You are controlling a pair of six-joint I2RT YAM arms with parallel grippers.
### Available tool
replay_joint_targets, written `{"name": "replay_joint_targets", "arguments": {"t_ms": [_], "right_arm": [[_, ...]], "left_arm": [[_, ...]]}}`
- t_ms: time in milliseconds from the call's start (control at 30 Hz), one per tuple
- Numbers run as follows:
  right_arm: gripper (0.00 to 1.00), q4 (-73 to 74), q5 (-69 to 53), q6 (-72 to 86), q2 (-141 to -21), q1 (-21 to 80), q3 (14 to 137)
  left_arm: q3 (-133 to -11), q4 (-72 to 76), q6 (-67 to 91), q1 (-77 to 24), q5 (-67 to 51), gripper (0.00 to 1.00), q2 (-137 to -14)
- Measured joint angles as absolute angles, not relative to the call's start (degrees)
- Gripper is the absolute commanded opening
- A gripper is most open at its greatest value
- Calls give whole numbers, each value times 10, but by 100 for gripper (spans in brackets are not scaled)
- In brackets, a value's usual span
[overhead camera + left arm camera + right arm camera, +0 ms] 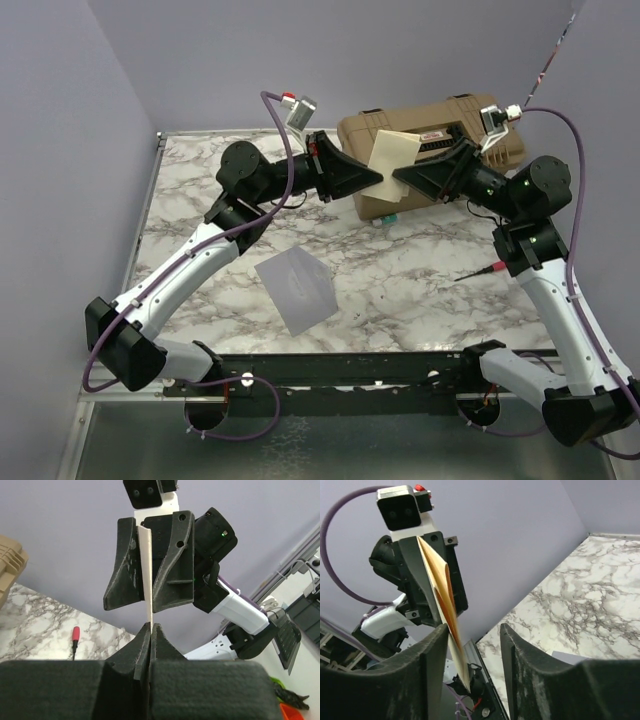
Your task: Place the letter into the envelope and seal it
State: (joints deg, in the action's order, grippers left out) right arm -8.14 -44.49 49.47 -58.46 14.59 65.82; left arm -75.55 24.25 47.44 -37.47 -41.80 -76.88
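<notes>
The letter (393, 150) is a tan sheet held on edge in the air in front of the toolbox. My left gripper (382, 181) is shut on its left edge; the left wrist view shows the jaws (150, 625) pinching the thin sheet (145, 575). My right gripper (396, 174) faces it from the right and is open, one finger on each side of the sheet, as the right wrist view (472, 628) shows; the letter (442, 587) lies against its left finger. The blue-grey envelope (297, 290) lies flat on the marble table, nearer the front, apart from both grippers.
A tan toolbox (450, 125) stands at the back right of the table (200, 180). A red-handled screwdriver (478, 272) lies at the right, also in the left wrist view (75, 634). Purple walls close in the left, back and right.
</notes>
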Motion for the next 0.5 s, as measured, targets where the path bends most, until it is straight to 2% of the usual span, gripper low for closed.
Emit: {"name": "replay_joint_targets", "arguments": {"t_ms": [67,200,233,267,333,367,433,500], "right_arm": [[37,-91,-449,496,-585,146,661],[3,-117,-464,508,-586,147,661],[1,-123,-467,512,-586,147,661],[0,-127,-468,514,-586,147,661],[0,-128,-469,514,-586,147,661],[0,-124,-469,512,-586,147,661],[0,-103,-462,503,-586,147,663],[0,-65,-455,486,-591,147,673]], "left_arm": [[-752,244,478,-381,-409,0,-769],[-742,247,485,-389,-393,0,-769],[-737,248,486,-390,-388,4,-769],[-733,249,486,-391,-384,14,-769],[-721,253,483,-391,-377,50,-769],[-714,253,477,-391,-372,63,-768],[-694,238,452,-391,-350,77,-758],[-678,208,432,-391,-322,85,-746]]}}
